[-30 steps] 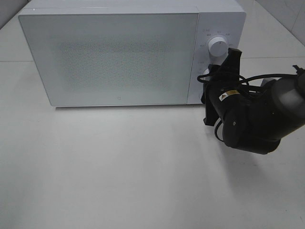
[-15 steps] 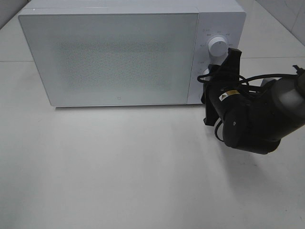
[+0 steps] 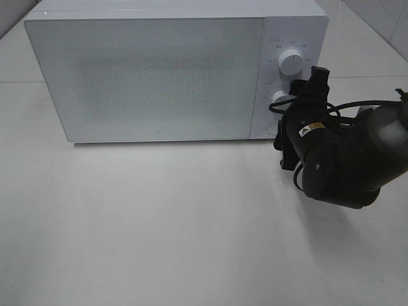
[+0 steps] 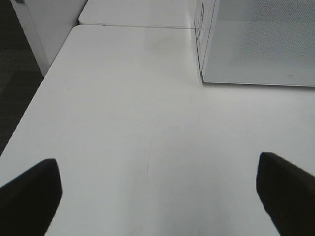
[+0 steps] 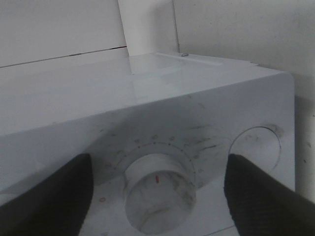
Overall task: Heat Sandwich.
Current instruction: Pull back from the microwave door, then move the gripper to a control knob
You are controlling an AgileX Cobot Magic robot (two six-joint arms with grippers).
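Microwave (image 3: 294, 22) white, door (image 3: 153, 70) shut; right tool (image 5: 157, 196) spread, flanking lower dial (image 3: 278, 97).

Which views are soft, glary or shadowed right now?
Exterior high: even light, sharp; the microwave door is a milky sheen, and the right arm throws a soft shadow on the table. Right wrist: the knob is fairly sharp, the right gripper's fingers dark and blurred. Left wrist: table washed out, the left gripper's fingers blurred.
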